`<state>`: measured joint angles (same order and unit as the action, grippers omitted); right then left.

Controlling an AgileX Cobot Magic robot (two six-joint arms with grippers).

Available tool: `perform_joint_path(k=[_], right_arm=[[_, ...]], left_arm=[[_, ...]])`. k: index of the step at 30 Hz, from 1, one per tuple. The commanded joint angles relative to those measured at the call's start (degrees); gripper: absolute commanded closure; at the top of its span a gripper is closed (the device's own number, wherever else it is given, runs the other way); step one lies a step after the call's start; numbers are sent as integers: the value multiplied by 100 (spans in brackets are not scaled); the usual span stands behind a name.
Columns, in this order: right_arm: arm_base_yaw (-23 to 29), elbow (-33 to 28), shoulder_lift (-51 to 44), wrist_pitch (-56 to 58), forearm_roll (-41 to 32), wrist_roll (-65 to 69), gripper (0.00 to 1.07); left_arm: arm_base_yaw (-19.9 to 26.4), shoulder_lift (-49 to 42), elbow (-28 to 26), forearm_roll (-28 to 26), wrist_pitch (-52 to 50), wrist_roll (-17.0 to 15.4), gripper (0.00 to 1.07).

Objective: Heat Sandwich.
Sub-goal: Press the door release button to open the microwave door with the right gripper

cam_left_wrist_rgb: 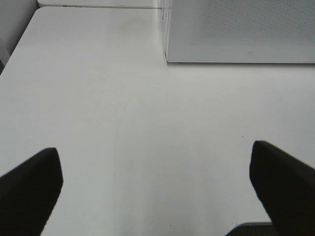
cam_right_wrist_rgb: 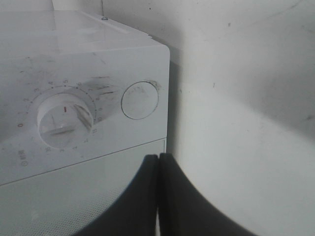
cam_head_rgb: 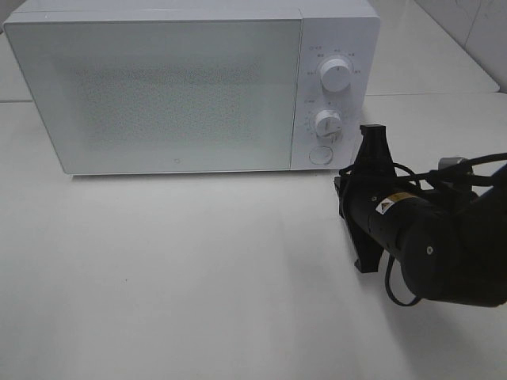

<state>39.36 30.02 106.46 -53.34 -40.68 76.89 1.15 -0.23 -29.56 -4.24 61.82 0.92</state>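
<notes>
R gripper (cam_right_wrist_rgb: 158,164) was pinched closed, empty, by microwave (cam_head_rgb: 158,95) button (cam_right_wrist_rgb: 140,100); L gripper (cam_left_wrist_rgb: 156,169) was spread wide, empty, over table (cam_left_wrist_rgb: 98,98).

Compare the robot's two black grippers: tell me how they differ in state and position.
The left gripper has its jaws spread wide; the right gripper has its jaws pressed together. The left gripper faces bare white table in front of the white microwave; the right gripper points at the microwave's control panel, near the round white button. Both are black and hold nothing.
</notes>
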Motion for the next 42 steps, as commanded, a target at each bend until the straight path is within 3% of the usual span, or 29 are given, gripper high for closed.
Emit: perform_joint_path(k=[1, 20, 30, 42], right_arm=[[-155, 229, 166, 109, 304, 46, 107], [-745, 1283, 837, 504, 653, -57, 107], [-745, 1770, 1266, 561, 716, 11, 107], [-1003, 1914, 1306, 521, 688, -63, 107]], left_arm=[[11, -115, 6, -57, -52, 0, 9], [11, -115, 6, -57, -52, 0, 9], [11, -115, 6, -57, -52, 0, 9], [11, -115, 6, -57, -52, 0, 9]])
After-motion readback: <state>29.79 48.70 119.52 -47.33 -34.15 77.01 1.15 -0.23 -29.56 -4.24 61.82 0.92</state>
